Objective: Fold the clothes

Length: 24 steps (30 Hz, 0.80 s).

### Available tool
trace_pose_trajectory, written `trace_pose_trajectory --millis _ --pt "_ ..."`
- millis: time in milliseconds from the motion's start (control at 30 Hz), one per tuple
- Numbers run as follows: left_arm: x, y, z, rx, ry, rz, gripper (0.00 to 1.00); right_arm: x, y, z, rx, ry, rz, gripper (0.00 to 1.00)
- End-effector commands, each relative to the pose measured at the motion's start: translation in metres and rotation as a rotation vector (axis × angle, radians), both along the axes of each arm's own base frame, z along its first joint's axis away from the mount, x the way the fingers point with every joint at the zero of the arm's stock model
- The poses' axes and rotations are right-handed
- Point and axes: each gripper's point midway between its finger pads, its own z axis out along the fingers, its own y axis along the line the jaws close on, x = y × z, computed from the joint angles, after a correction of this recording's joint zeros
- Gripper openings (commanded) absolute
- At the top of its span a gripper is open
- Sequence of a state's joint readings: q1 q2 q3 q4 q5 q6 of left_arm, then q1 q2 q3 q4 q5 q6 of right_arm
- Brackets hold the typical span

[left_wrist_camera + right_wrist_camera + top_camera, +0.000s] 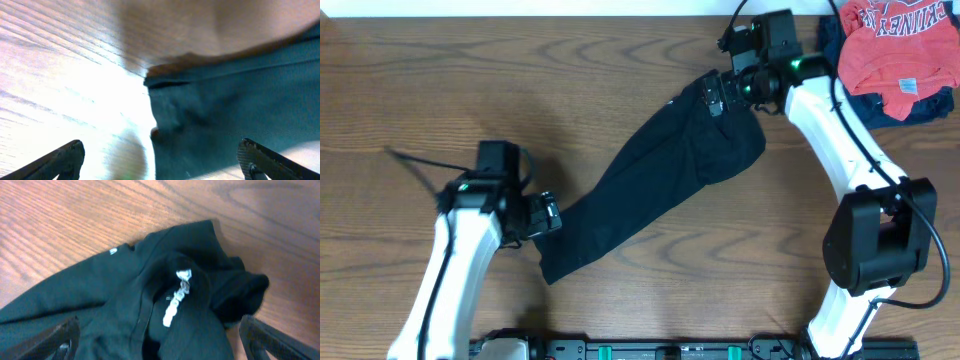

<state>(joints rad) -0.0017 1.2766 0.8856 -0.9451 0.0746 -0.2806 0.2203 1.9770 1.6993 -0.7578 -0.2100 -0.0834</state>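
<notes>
Overhead. The clothes (660, 180), one black garment, lie in a long diagonal band across the wooden surface (420, 80), running from lower left to upper right. The left gripper (545, 213) sits at the lower end and the right gripper (715, 95) at the upper, collar end. The band is narrow, so it looks doubled lengthwise, but it bulges at the upper right (more gathered than squared). Judgement: early to middle of the task. Some narrowing may be done, while the crosswise folds and a tidy packet are left. A red shirt (895, 45) and a navy garment (920, 105) are heaped at the far right corner, apart from the work.

Left wrist. The left gripper (160, 146) stands wide open and has hold of nothing. Its fingers frame a hem corner of the clothes (235, 95) lying on the surface. The view is glare-washed and blurred, with a pale glare patch down the left side.

Right wrist. The right gripper (160, 321) is likewise spread wide and holds nothing. The collar of the clothes (125, 280) is below it, with the white neck label (177, 297) and the small white logo (113, 251) showing.

Hidden: the sleeves and layer count cannot be read in any view, and the fingers are cut off by the frame edges.
</notes>
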Motion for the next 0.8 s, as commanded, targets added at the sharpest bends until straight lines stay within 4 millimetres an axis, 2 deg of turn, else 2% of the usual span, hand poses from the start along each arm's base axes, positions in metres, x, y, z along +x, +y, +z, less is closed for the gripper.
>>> trace_pose_trajectory --millis 0,100,400,767 --pt "-0.001 -0.013 0.013 -0.09 -0.034 -0.024 0.99 -0.004 0.002 0.043 0.014 -0.039 0.011 0.99" --pt "-0.003 -0.019 0.008 -0.124 -0.018 -0.028 0.98 -0.011 0.001 0.043 0.006 -0.003 0.011 0.99" --pt "-0.016 -0.032 -0.023 -0.205 0.116 -0.027 0.98 -0.027 -0.004 0.034 -0.011 0.071 0.009 0.99" --pt "-0.034 -0.037 -0.062 -0.227 0.133 -0.057 0.98 -0.027 -0.004 0.034 -0.011 0.071 0.008 0.99"
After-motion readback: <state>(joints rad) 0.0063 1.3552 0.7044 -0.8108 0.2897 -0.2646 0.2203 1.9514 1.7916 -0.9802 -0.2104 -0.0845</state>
